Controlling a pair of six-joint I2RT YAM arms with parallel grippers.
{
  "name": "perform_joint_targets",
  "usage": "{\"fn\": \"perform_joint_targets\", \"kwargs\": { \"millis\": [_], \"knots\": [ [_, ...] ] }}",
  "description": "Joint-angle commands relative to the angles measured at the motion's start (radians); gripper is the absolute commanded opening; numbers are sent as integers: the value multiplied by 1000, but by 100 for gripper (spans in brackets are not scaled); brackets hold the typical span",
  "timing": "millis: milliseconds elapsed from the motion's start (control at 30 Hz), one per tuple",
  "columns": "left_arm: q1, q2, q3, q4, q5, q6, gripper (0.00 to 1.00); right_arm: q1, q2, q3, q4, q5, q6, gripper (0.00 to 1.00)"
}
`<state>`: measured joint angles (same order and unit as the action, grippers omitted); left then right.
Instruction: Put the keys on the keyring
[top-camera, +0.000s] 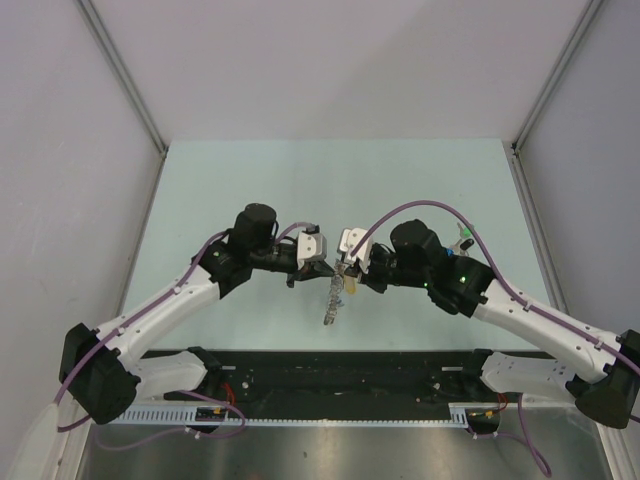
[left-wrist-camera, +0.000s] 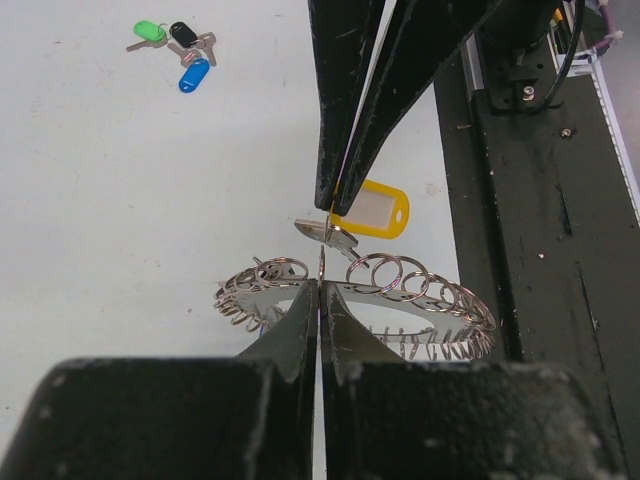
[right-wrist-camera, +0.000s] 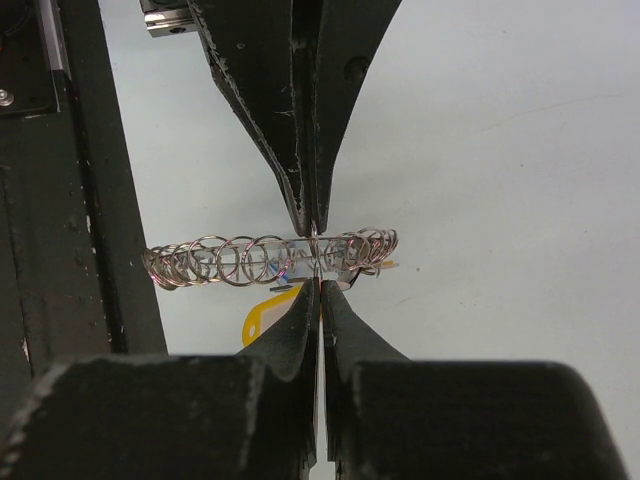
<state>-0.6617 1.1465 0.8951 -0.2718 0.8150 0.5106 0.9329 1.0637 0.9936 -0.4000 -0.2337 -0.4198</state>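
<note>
The two arms arch in from either side, and the left gripper (left-wrist-camera: 320, 288) and right gripper (left-wrist-camera: 335, 207) meet tip to tip over the near middle of the table (top-camera: 300, 180). Both are pinched tight, leaving no gap to pass between them. The keyring (left-wrist-camera: 400, 278) stretches across that meeting point, with the yellow key (left-wrist-camera: 372, 212) just beside it. Beyond the arms, the far half of the table lies open up to the enclosure walls (top-camera: 120, 70). Three loose keys (left-wrist-camera: 183, 45) lie on the right side, well apart from the ring. The black rail (top-camera: 330, 365) bars the near edge.

Bright, even light (near fingers blurred)
</note>
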Motion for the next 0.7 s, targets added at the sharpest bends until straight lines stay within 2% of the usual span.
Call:
{"fn": "perform_joint_targets", "kwargs": {
  "millis": [0,667],
  "knots": [
    [-6,-10,24,40,19,-11,0,6,1,43,3,0,-5,0],
    [-6,-10,22,42,15,-14,0,6,2,43,18,53,18,0]
  ]
}}
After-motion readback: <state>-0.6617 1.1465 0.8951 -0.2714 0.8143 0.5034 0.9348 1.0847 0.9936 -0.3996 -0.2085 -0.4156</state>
